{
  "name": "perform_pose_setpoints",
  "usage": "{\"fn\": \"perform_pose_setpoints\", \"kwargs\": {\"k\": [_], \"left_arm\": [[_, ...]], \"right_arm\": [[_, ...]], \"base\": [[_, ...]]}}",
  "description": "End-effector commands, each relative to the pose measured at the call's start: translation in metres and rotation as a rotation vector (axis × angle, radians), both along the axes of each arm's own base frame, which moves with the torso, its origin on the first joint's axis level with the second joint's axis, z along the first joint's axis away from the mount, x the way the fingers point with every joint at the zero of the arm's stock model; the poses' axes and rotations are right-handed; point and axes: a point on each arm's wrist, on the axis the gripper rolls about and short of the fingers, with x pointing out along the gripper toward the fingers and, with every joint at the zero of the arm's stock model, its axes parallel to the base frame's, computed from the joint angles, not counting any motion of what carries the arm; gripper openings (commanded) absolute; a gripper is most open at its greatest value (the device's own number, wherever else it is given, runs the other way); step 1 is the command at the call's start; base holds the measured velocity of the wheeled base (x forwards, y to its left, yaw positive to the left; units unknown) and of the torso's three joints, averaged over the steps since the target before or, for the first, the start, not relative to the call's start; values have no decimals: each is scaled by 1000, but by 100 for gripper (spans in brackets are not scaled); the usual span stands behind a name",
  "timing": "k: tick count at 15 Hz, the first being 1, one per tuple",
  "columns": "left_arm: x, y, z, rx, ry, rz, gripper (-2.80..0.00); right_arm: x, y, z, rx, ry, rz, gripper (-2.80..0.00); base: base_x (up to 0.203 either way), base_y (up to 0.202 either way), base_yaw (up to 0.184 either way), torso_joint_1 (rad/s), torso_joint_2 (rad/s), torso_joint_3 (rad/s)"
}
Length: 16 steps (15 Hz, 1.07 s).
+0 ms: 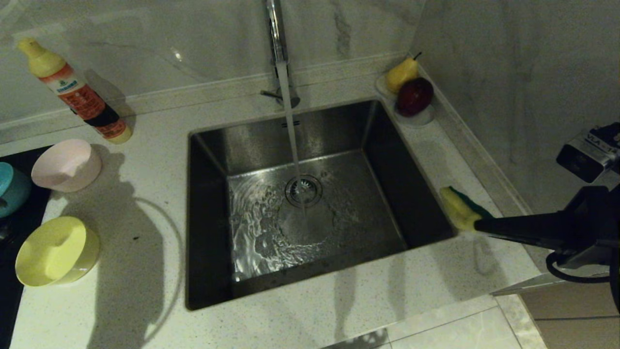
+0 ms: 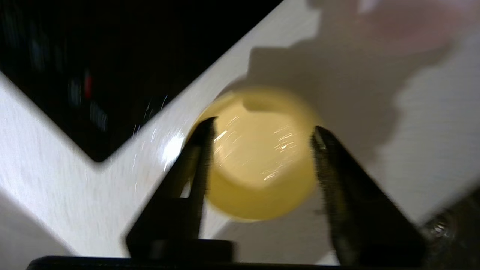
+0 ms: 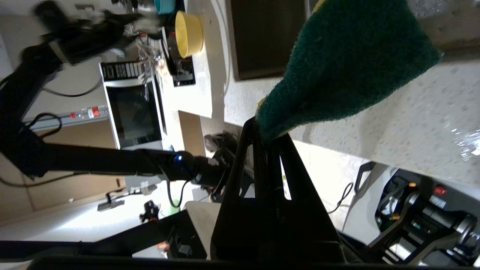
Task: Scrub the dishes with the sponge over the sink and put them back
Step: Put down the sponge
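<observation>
Three dishes stand on the counter left of the sink (image 1: 310, 145): a pale pink bowl (image 1: 66, 165), a light blue bowl (image 1: 9, 186) at the picture's edge, and a yellow bowl (image 1: 55, 249). In the left wrist view the yellow bowl (image 2: 258, 168) sits upright on the counter, framed by my open left gripper (image 2: 262, 126), which holds nothing. That gripper is outside the head view. My right gripper (image 1: 477, 225) hovers at the sink's right rim, shut on the sponge (image 1: 457, 208), whose green side (image 3: 345, 63) faces the wrist camera.
Water runs from the chrome tap (image 1: 278, 48) into the drain (image 1: 303, 190). A soap bottle (image 1: 77, 94) stands at the back left. A white dish (image 1: 422, 118) with a pear and an apple sits in the back right corner. The black stove top (image 1: 9, 291) borders the bowls.
</observation>
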Motion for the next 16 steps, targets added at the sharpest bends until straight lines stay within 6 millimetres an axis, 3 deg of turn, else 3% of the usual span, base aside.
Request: {"fn": "perform_pose_setpoints", "kwargs": {"k": [1,5,8,10,12,14,16], "left_arm": [[2,1,26,173,-13,-89,-280],[38,-3,38,520,-150,-262,-280],[67,-42,44,708,-308,-427,-280],[71,-77,46,784,-355,-549,-280],[49,-106,44,808,-393,-633,-280],[5,-124,51,824,-478,-687,-280],[-46,-126,52,841,-556,-685,-280]], "right_arm": [[-3,-2,3,4,-14,-7,-280],[0,-2,-2,-5,6,-8,-280],[-2,-3,-3,-6,15,-10,-280],[-1,-2,-3,-6,12,-11,-280],[0,-2,0,-4,4,-11,-280],[-2,-3,2,-2,-8,-11,-280],[-3,-3,1,-1,-4,-10,-280]], "base": [[0,0,0,0,0,0],[0,0,0,0,0,0],[0,0,0,0,0,0],[0,0,0,0,0,0],[0,0,0,0,0,0],[0,0,0,0,0,0],[0,0,0,0,0,0]]}}
